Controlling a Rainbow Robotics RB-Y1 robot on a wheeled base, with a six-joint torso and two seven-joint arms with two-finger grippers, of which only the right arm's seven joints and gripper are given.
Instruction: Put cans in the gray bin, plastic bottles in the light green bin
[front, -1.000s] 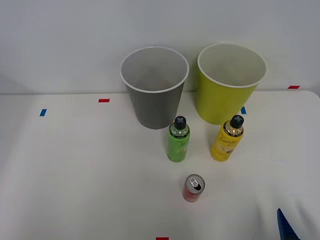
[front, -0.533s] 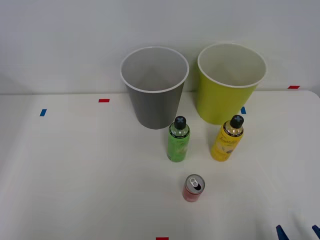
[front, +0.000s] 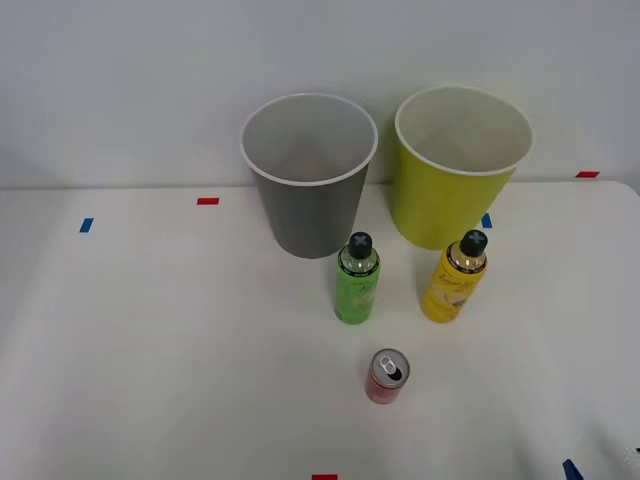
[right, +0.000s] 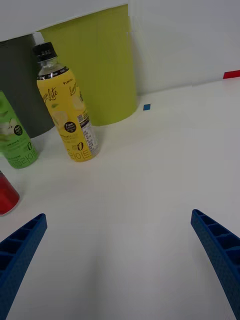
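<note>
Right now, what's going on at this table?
A robot is sorting drink containers into two bins. Its right gripper is open, holds nothing, and faces the yellow bottle. The green bottle, the yellow bottle and the red can all stand on the white table, in front of the gray bin and the light green bin.

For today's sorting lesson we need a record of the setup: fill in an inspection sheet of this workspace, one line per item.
Surface: white table with small red and blue tape marks.
Job's things: gray bin and light green bin upright at the back; green bottle, yellow bottle and red can standing in front, apart.
Clutter: nothing seen.
Hands: right hand open, holding nothing, above bare table near the yellow bottle.
Cables: nothing seen.
Surroundings: plain white wall.
</note>
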